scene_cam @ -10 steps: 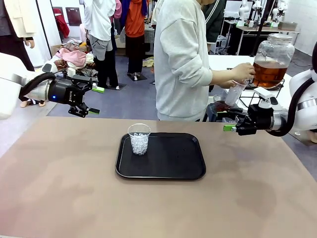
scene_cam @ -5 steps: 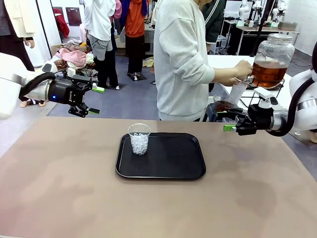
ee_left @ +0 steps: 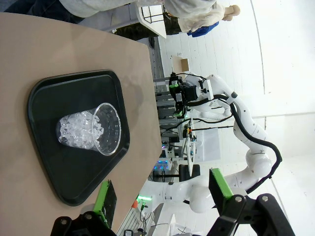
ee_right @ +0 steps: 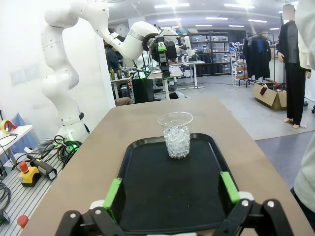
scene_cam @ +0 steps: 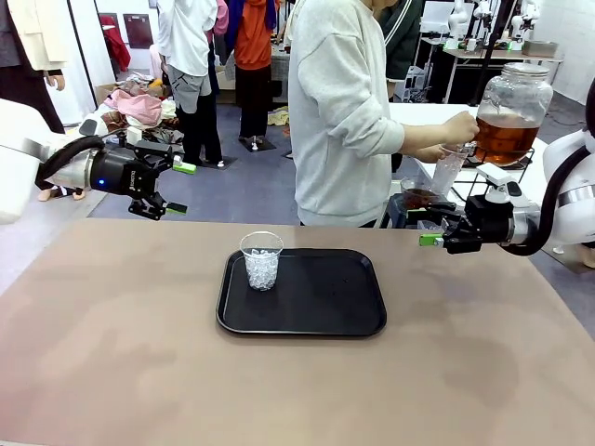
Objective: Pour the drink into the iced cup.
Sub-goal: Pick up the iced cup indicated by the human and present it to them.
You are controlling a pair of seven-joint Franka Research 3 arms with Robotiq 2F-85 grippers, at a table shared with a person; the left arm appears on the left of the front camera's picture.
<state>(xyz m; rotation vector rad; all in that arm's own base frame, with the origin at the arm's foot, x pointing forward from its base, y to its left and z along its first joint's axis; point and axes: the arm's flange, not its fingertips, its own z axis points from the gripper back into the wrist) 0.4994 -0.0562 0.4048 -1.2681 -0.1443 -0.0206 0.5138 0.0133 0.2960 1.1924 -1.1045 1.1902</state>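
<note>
we see a clear thin plastic cup of glassy ice cubes on a black rectangular plastic tray with a faint sheen. the brown tabletop looks matt and smooth. the round glass jar of amber drink gleams.

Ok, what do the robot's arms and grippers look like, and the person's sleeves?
Both are white with rounded joints: left arm, right arm. The left gripper and right gripper are black, two-fingered, with green pads; a black cable loops to each wrist. The person's sleeve is light grey.
</note>
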